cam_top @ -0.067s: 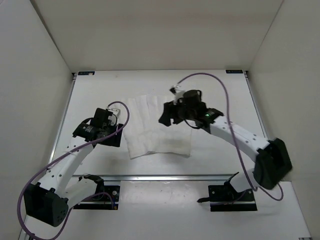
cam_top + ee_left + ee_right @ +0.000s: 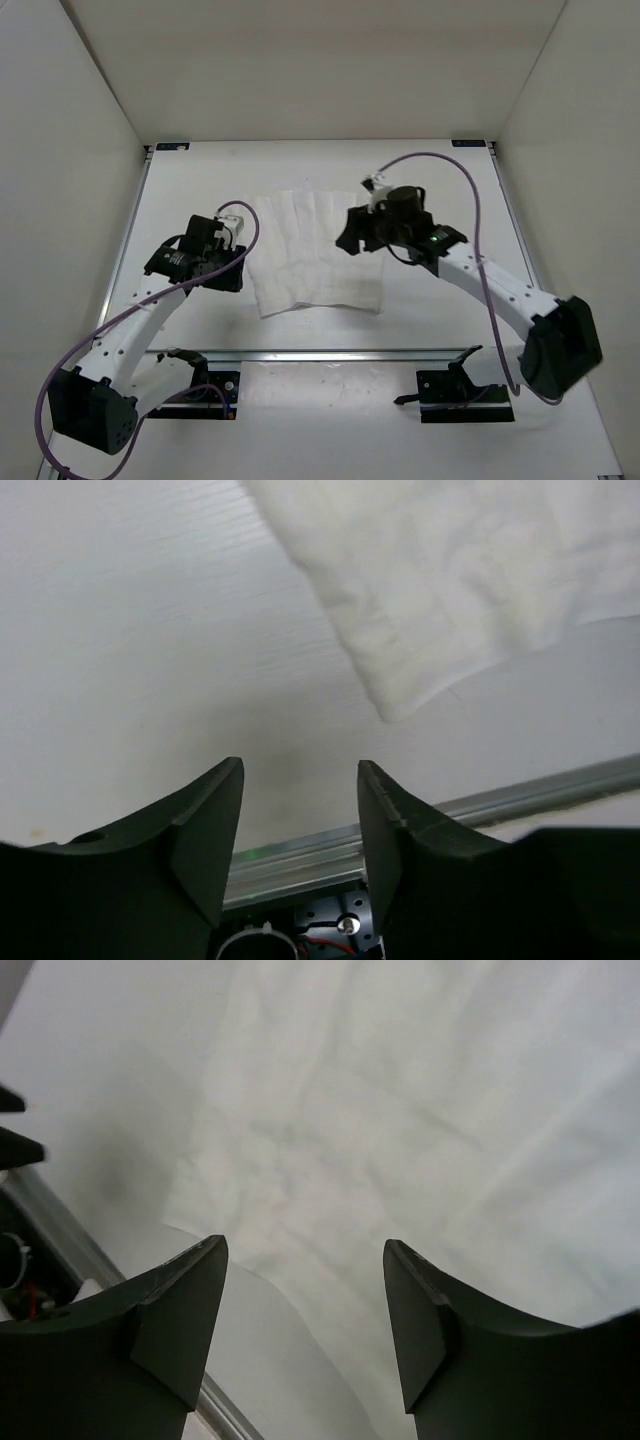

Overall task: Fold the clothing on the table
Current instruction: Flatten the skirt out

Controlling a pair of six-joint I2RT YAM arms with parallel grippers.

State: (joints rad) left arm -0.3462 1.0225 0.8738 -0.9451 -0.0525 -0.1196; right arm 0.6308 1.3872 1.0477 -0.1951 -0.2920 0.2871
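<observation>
From above, both arms bend inward. The left gripper (image 2: 222,270) sits beside the clothing's (image 2: 312,262) left edge and the right gripper (image 2: 352,238) hangs over its right side, with bare table (image 2: 450,190) around.

Left wrist view: the jaws are apart and empty, the clothing (image 2: 450,580) is at the upper right, and a rail (image 2: 520,800) runs below.

Right wrist view: the jaws are wide and the clothing (image 2: 400,1110) is spread beneath them.

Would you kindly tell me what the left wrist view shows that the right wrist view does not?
Only left wrist: the left gripper up close, open over bare table, with a cloth corner ahead. Only right wrist: the right gripper, open above the wrinkled cloth. Both: cloth, table and the rail at the edge.
</observation>
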